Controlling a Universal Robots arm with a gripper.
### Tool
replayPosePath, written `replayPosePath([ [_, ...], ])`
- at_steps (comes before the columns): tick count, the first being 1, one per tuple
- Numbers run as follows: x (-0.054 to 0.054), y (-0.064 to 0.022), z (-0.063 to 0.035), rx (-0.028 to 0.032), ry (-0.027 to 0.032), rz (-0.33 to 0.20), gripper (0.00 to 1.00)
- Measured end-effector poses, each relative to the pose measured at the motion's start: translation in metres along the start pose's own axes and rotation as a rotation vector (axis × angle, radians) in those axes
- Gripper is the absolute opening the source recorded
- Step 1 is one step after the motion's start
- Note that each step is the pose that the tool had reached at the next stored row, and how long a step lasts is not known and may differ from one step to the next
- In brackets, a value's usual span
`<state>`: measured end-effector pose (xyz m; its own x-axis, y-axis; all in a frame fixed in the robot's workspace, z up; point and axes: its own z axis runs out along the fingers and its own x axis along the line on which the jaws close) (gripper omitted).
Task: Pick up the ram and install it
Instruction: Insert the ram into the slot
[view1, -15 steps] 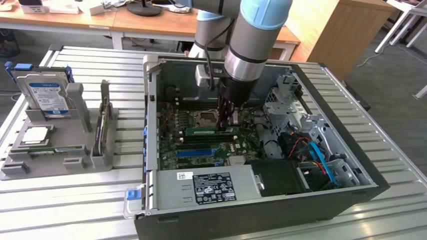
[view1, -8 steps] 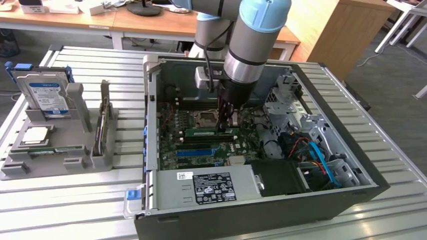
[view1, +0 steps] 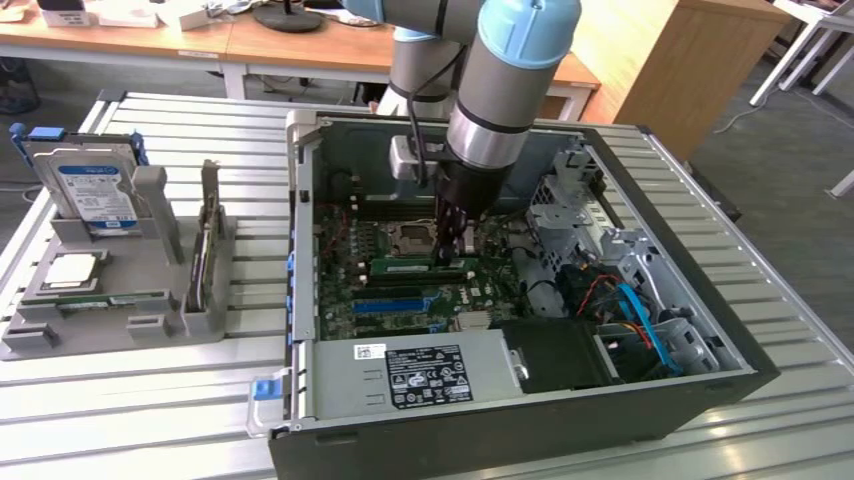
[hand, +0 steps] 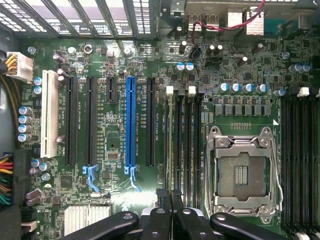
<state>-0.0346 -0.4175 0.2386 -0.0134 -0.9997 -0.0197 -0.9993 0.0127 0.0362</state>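
The ram (view1: 414, 266) is a thin green stick standing on edge in a black memory slot on the motherboard, inside the open computer case (view1: 694, 390). In the wrist view the ram (hand: 170, 145) shows edge-on beside the empty black slots. My gripper (view1: 454, 258) reaches straight down into the case, shut, with its dark fingertips at the ram's top edge near the end towards the exterior view's right. In the wrist view the gripper (hand: 170, 196) has its tips pressed together over that same slot. I cannot tell whether the tips pinch the ram or only rest on it.
The CPU socket (hand: 242, 172) lies beside the memory slots, and a blue slot (hand: 131, 120) and black card slots are on the other side. A power supply (view1: 407, 375) and cables fill the case's near end. A grey fixture (view1: 80, 335) holding a hard drive (view1: 94, 190) stands at the exterior view's left.
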Motion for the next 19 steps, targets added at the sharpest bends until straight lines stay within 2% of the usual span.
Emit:
replayPosePath([
  [19, -0.0014, 0.0009, 0.0014, 0.0001, 0.0000, 0.000, 0.12],
])
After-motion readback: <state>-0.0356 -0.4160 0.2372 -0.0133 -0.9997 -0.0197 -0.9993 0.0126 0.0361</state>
